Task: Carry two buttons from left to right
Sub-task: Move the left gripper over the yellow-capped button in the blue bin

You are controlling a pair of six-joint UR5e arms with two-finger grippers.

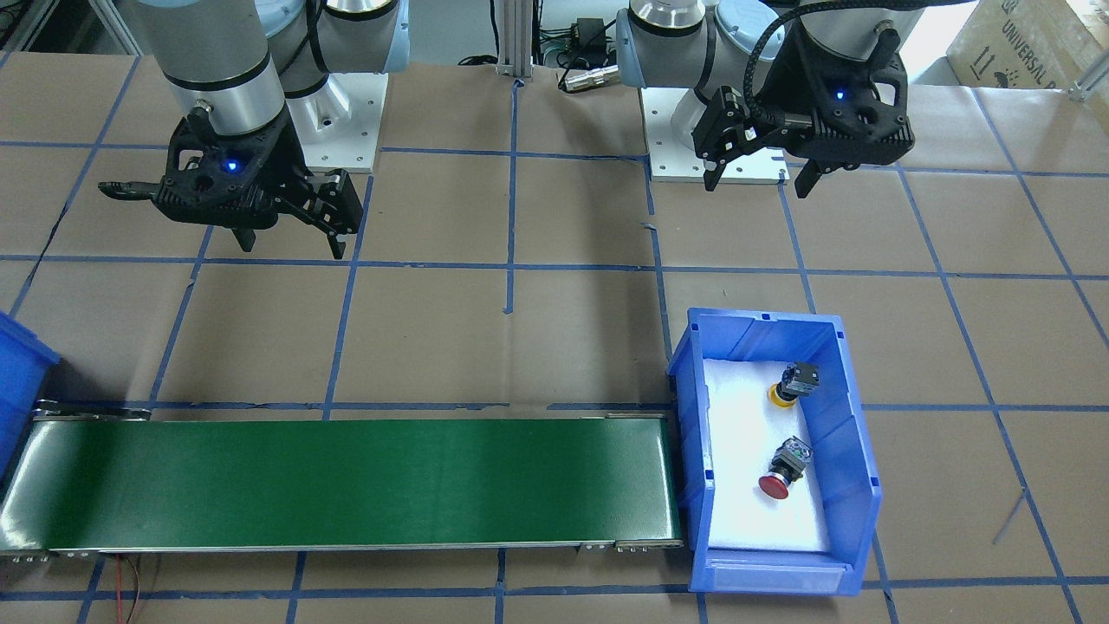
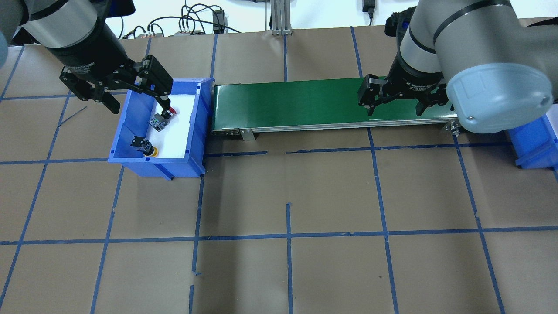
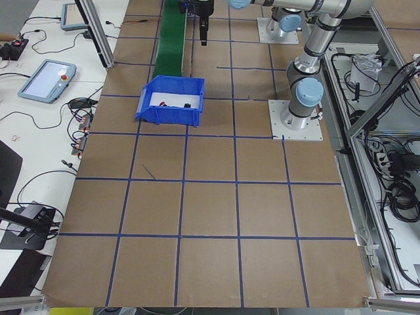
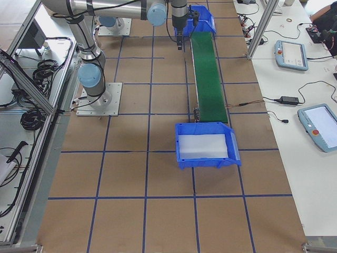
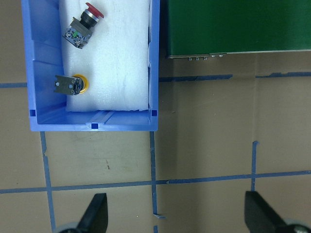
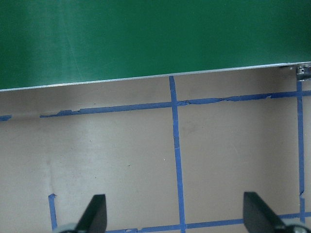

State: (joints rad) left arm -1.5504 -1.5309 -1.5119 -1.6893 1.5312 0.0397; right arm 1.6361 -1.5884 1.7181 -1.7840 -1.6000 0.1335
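Note:
Two buttons lie on white foam in the blue bin (image 1: pixel 762 322) at the belt's left end. The yellow-capped button (image 1: pixel 793 384) (image 2: pixel 146 147) (image 5: pixel 72 84) is nearer the robot. The red-capped button (image 1: pixel 784 472) (image 2: pixel 162 118) (image 5: pixel 82 26) is farther out. Both rest on their sides. My left gripper (image 1: pixel 756 184) (image 2: pixel 140 105) (image 5: pixel 176 213) hangs open and empty, high over the table on the robot's side of the bin. My right gripper (image 1: pixel 292 247) (image 2: pixel 396 111) (image 6: pixel 175 213) is also open and empty, above the table on the robot's side of the belt's right part.
A green conveyor belt (image 1: pixel 346 481) (image 2: pixel 305 102) (image 6: pixel 146 39) runs between the left bin and a second blue bin (image 2: pixel 534 144) (image 4: pixel 208 162), foam-lined, at its right end. Brown paper with a blue tape grid covers the table. The arm bases stand at the robot's side.

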